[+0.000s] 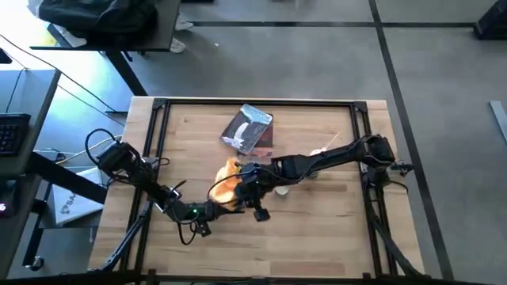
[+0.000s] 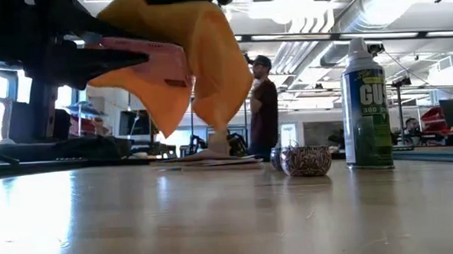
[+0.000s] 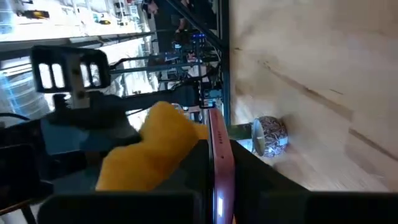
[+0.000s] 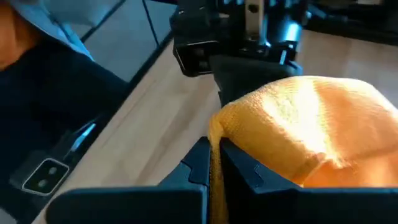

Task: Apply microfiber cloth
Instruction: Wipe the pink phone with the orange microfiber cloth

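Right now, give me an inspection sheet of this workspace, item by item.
Surface: wooden table with a dark frame along its edges.
Job's things: microfiber cloth, orange-yellow, held up off the table between both arms; it drapes over a thin pink flat object.
Clutter: grey-blue packet at the far middle; spray can and small patterned bowl standing upright.
Grippers: right gripper pinches a fold of the cloth; left gripper clamps the pink flat object.
Cables: loops at the left arm's base.
Surroundings: a person standing beyond the table; a desk with a keyboard at left.
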